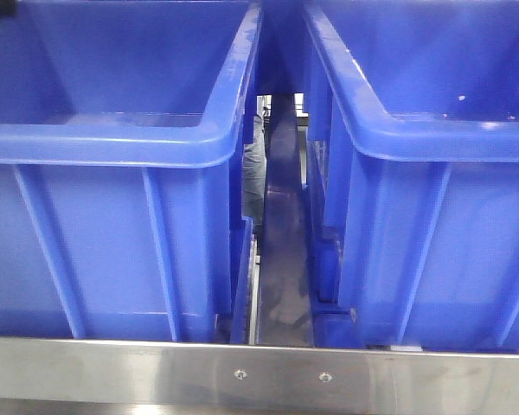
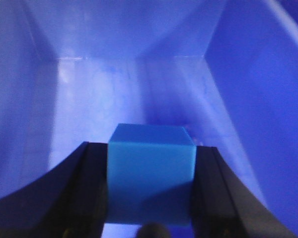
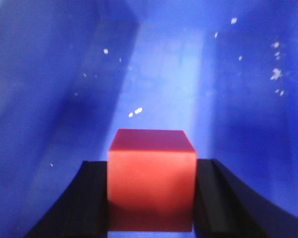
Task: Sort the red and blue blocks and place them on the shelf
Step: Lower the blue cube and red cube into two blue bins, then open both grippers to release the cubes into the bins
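Left wrist: left gripper point(image 2: 150, 198) clamps blue block point(image 2: 151, 173) inside blue bin point(image 2: 248, 99); right gripper point(image 3: 151, 198) clamps red block point(image 3: 151, 181) (also binned).

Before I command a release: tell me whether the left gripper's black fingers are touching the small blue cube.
Touching. In the left wrist view the black fingers press flush against both sides of the small blue cube, no gap visible.

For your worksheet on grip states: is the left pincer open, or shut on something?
Shut on the blue block: the left pincer has a black finger pressed against each side, inside a blue bin.
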Motion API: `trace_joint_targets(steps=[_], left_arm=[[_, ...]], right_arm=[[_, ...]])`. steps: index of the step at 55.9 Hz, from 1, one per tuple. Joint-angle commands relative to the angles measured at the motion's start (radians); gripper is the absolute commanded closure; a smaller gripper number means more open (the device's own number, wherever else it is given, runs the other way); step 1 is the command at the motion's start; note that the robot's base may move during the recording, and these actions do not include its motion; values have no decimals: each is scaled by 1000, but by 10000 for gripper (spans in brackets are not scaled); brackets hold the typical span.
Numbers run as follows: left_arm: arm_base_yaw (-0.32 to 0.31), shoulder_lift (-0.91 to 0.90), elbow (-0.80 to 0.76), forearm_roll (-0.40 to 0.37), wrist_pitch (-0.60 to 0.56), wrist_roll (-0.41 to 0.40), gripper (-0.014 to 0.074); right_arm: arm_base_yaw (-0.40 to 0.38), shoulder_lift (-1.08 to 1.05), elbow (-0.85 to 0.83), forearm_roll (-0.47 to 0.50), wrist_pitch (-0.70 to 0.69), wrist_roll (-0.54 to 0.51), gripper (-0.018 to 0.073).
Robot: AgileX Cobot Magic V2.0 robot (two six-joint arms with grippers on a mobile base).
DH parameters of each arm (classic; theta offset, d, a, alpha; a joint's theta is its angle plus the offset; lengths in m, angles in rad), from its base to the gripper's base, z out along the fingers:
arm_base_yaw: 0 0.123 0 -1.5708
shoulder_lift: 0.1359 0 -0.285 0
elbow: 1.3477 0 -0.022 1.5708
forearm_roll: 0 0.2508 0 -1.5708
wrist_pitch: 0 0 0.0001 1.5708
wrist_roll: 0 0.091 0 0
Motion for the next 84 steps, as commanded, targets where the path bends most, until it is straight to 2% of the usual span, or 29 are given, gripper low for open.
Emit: trace_joint_targets(steps=[1, 9, 14, 19, 23, 26, 46, 53, 59, 63, 68, 75, 78, 84], left_arm=[[-6, -17, -40, -9, -97, -5, 286], [-6, -17, -40, -9, -97, -5, 285], [-6, -17, -40, -9, -97, -5, 250], [-6, -17, -40, -9, -102, -5, 89], [-6, -17, -40, -9, -107, -5, -69], [-6, -17, -40, -9, -107, -5, -125], [-6, -35, -40, -9, -91, -5, 27], [-6, -84, -40, -9, -51, -5, 189], [-6, -149, -40, -9, 10, -5, 390], [-6, -201, -40, -3, 63, -5, 527], [-6, -251, -40, 36, 140, -5, 507], [-6, -322, -32, 53, 259, -5, 516], [-6, -361, -15, 53, 264, -5, 516], [-6, -450, 42, 53, 205, -18, 517]], right_arm=[[1, -12, -41, -7, -95, -8, 157], [1, -12, -41, -7, -96, -7, 145], [1, -12, -41, -7, -96, -7, 74], [1, -12, -41, -7, -94, -7, -83], [1, -12, -41, -7, -90, -7, -62], [1, -12, -41, -7, -82, -7, -61], [2, -23, -42, -1, -34, -7, -54], [2, -72, -42, 19, -23, -7, -54], [2, -143, -42, 19, -4, -7, -42], [2, -187, -42, 16, 0, -8, 41], [2, -236, -42, -19, 0, -8, 197], [2, -306, -38, -108, 39, -8, 526], [2, -339, -28, -112, 55, -8, 487], [2, -407, 9, -112, 68, -8, 511]])
